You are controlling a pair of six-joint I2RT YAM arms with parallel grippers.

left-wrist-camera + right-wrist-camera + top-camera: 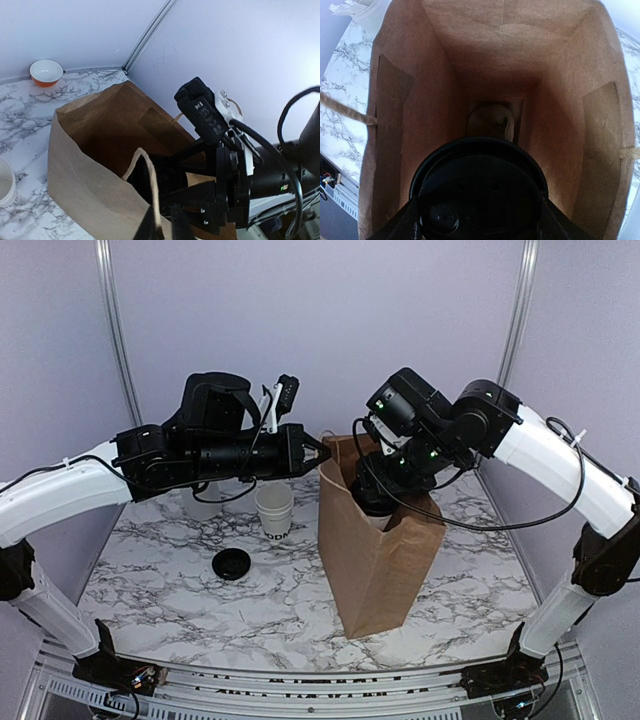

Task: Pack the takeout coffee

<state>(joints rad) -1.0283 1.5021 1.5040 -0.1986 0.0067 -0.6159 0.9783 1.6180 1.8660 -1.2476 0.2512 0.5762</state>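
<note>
Right wrist: R hand [479, 225] grips lidded cup [479, 180] in bag [420, 100], gaps both sides; L hand [320, 452] pinches bag handle.

A: What sort of place is this?
B: A robot lab cell: plain lilac panels [320, 330], metal posts [113, 330], left arm [60, 495] and right arm [560, 465] bolted at a marble-print bench [160, 570].
</note>
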